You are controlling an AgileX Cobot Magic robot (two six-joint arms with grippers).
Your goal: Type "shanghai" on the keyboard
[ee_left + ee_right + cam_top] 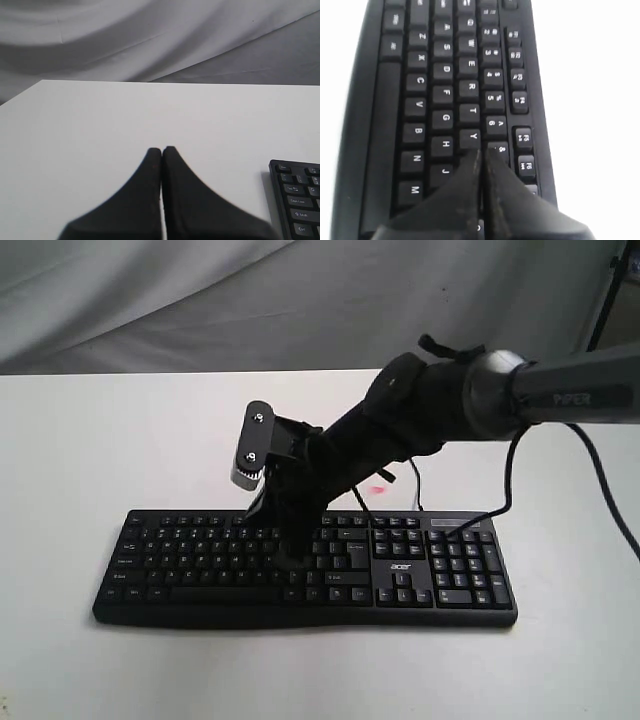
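The black keyboard lies across the white table, number pad and "acer" logo at its right end. My right gripper reaches from the right and points down into the letter keys at the keyboard's middle. In the right wrist view that gripper is shut, its tips over the gap between the Y and 7 keys, and the keyboard fills the picture. My left gripper is shut and empty above bare table, with the keyboard corner off to one side. The left arm does not show in the exterior view.
The thin black keyboard cable runs back from the keyboard's rear edge under the right arm. A small pink mark lies on the table behind the keyboard. Grey cloth hangs at the back.
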